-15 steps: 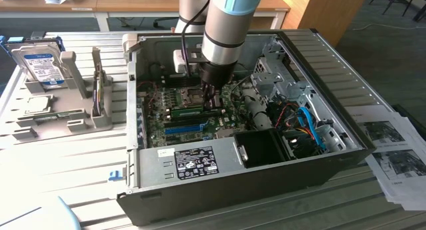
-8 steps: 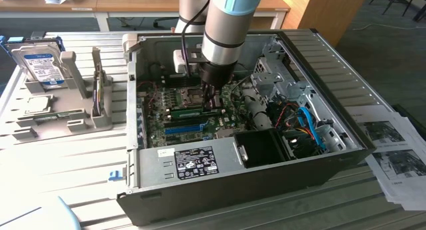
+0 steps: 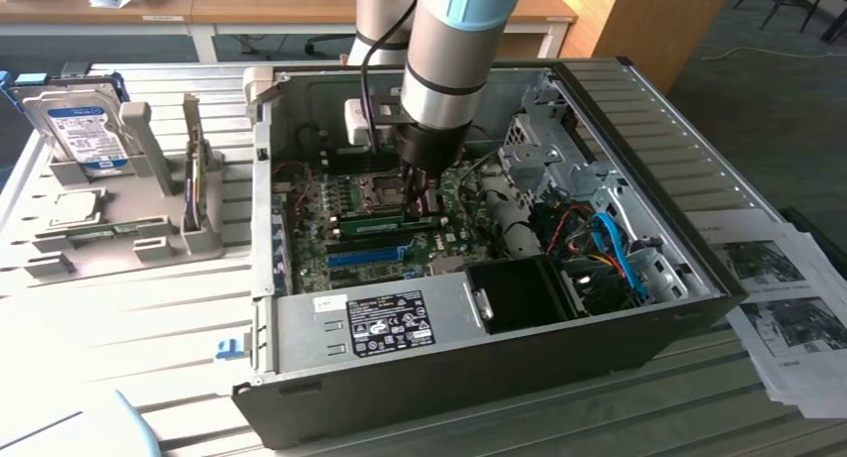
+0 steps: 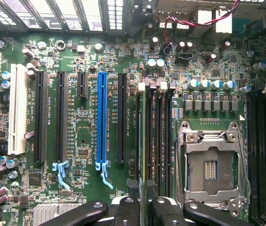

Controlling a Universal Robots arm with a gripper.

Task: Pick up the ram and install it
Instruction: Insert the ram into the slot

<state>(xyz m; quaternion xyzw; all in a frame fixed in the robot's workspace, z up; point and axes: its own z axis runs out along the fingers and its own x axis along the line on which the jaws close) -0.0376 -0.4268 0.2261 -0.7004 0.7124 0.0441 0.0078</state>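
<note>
Evidently down in its slot: look for the ram standing on edge in the motherboard, straight below the claw and running forward from between the fingers. Holds nothing, as far as can be made out: jaws parted, astride the stick's top edge with a sliver of gap at either face (no pad seen pressing on it). Fully seated or merely resting in the slot: cannot tell.

Should handle as light, thin and stiff, yet brittle by judgement: likely to crack if bent sideways, and easily marked at the chips or along the contact edge. Best taken by the long top edge near its middle, pads flat on the two faces, and pushed straight down without any twist. Would slip little between flat pads, but would tip readily if gripped off-centre.

Reaches in from above, with the arm close to vertical and the wrist inside the open case, claw aimed squarely down at the board. Sits over the memory slot nearest the expansion slots. To one side of the claw, well apart, the bright blue expansion slot; to the other side and nearer, the bare processor socket under its metal frame. Far from the claw, outside the case altogether, a hard drive upright in a grey holder.
</note>
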